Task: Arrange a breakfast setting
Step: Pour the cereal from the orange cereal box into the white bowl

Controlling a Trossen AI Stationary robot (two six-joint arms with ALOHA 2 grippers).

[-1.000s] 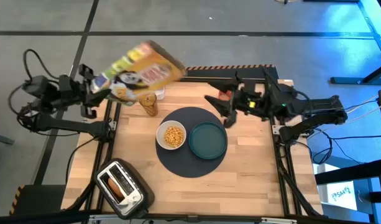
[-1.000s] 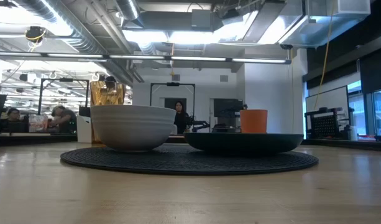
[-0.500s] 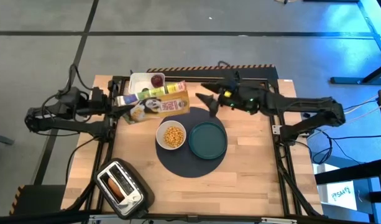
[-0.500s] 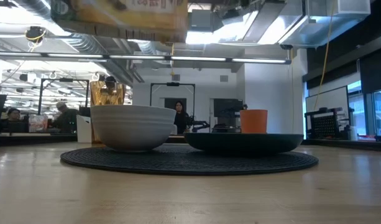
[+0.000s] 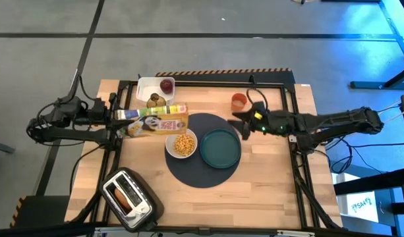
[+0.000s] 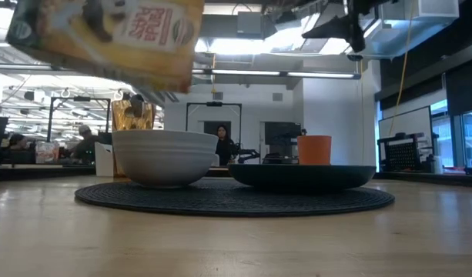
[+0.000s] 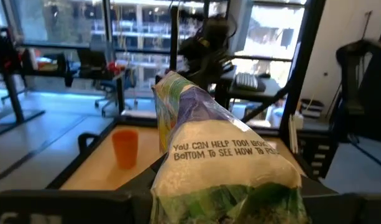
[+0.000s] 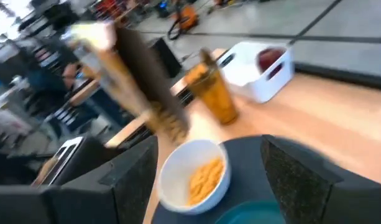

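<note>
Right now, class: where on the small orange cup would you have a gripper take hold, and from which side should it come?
Grip the small orange cup across its rim, coming from straight above. It stands upright with its mouth open upward, alone on bare wood clear of the dark mat, so there looks to be room for fingers either side. The right gripper is the closer one.

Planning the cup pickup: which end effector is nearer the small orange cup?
Right. The right end effector hangs just beside the small orange cup; the left end effector is across the table, holding the cereal box.
</note>
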